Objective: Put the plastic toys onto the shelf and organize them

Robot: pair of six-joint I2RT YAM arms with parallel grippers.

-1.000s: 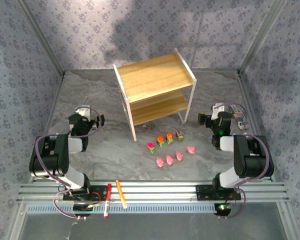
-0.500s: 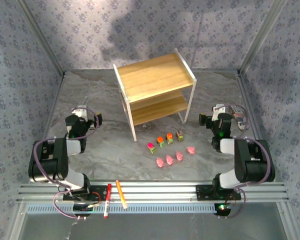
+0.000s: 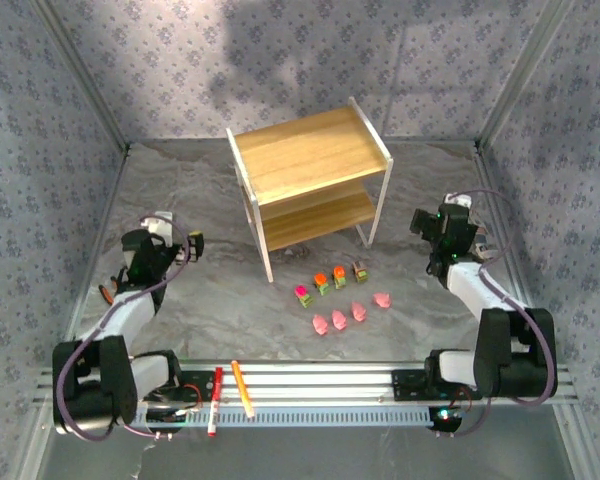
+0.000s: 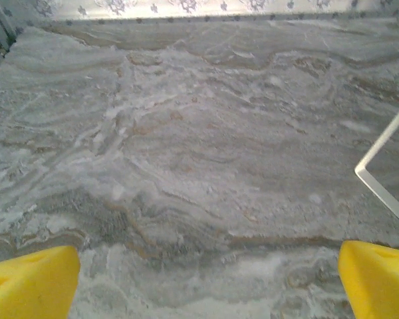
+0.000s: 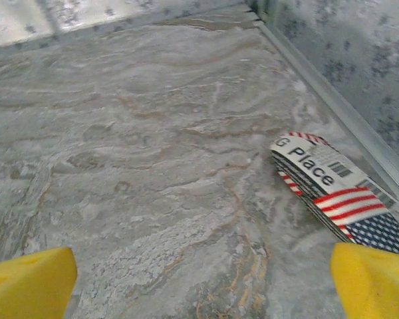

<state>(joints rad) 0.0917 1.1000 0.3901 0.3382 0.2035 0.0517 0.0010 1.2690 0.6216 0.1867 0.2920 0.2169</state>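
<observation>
From above, the toys (image 3: 340, 297) sat on the table (image 3: 220, 310) before the shelf (image 3: 310, 165). My left gripper (image 4: 209, 282) and right gripper (image 5: 203, 282) gaped empty; the right wrist camera caught a flag-printed packet (image 5: 342, 199).

Seeing shelf (image 3: 310, 155) standing upright mid-table toward far side, turned slightly, showing 2 light wood boards in thin white frame.

Spotting 8 toys sitting on tabletop just near of shelf's right half, forming 2 slanted rows, both rising toward far right.

Far row, green-bodied, going L to R: magenta-top truck (image 3: 303, 295), orange-top truck (image 3: 321, 283), orange-red-top truck (image 3: 339, 277), grey-brown-top truck (image 3: 361, 270).

Near row, rounded, going L to R: leftmost pink fig (image 3: 320, 324), 2nd pink fig (image 3: 339, 319), 3rd pink fig (image 3: 359, 312), rightmost pink fig (image 3: 382, 299), sitting slightly apart from others.
</observation>
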